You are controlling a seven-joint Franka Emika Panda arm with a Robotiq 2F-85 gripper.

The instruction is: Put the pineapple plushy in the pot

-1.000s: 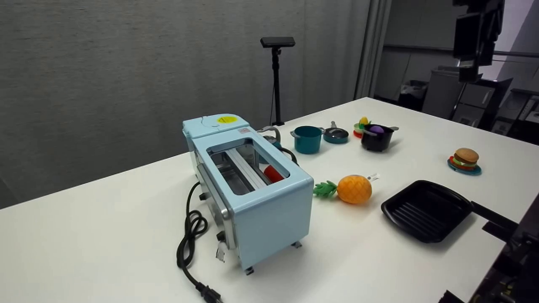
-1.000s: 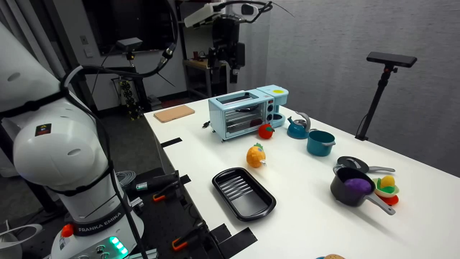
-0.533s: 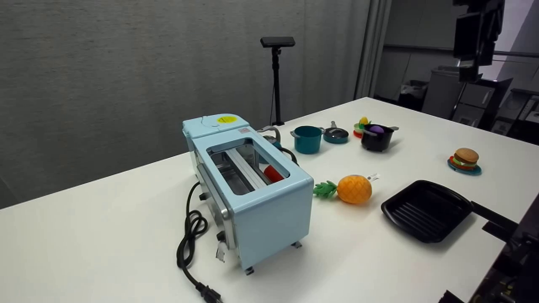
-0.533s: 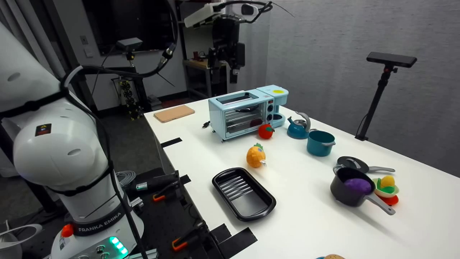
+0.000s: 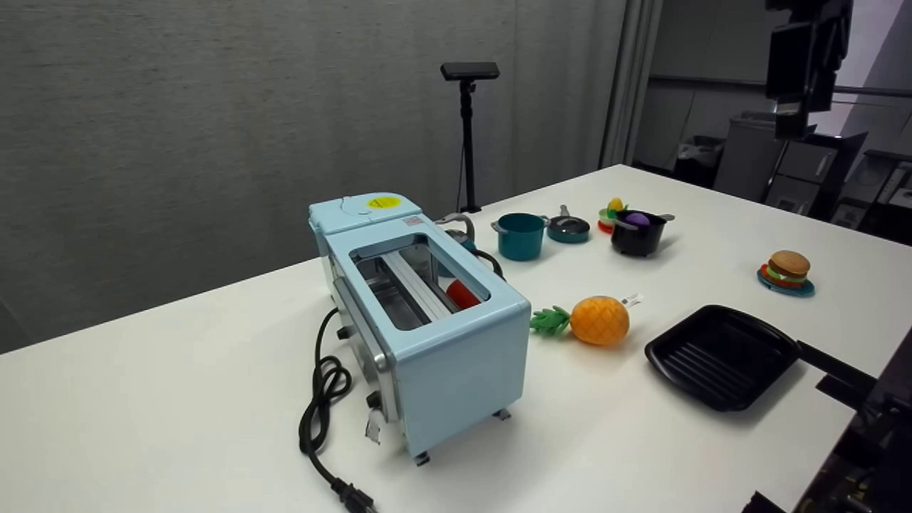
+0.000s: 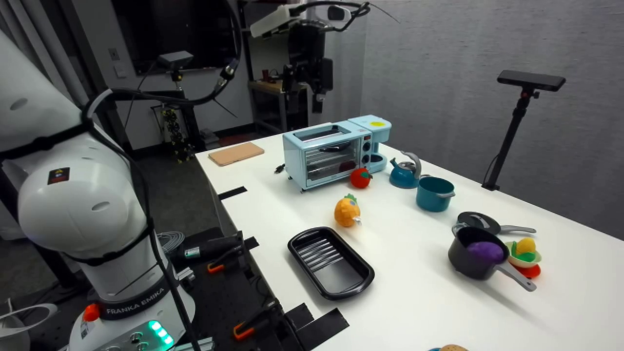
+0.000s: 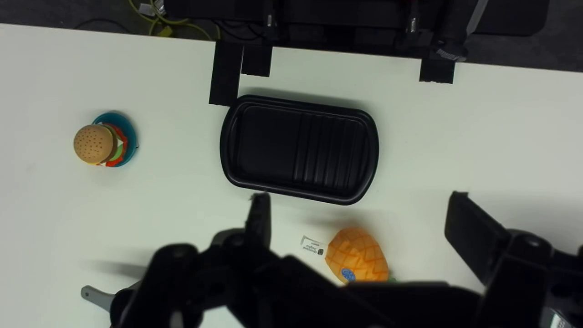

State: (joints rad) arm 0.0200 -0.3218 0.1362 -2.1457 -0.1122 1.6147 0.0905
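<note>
The pineapple plushy (image 5: 599,320) is orange with a green leafy tuft and lies on its side on the white table in both exterior views (image 6: 346,212). In the wrist view the plushy (image 7: 357,255) shows between the spread fingers, its tuft mostly hidden behind the gripper body. The dark pot (image 5: 630,241) stands upright further off, also in an exterior view (image 6: 463,261), with a purple object (image 6: 486,252) inside. In the wrist view only its grey handle (image 7: 98,297) and part of its edge show. My gripper (image 7: 360,195) is open and empty, high above the table (image 6: 304,103).
A black rectangular pan (image 6: 331,263) lies beside the plushy. A light blue toaster oven (image 6: 336,151), a red tomato toy (image 6: 360,178), a kettle (image 6: 404,174) and a teal pot (image 6: 434,194) stand behind. A burger toy (image 5: 787,267) sits on a plate; a lidded pan (image 5: 568,229) is near the pot.
</note>
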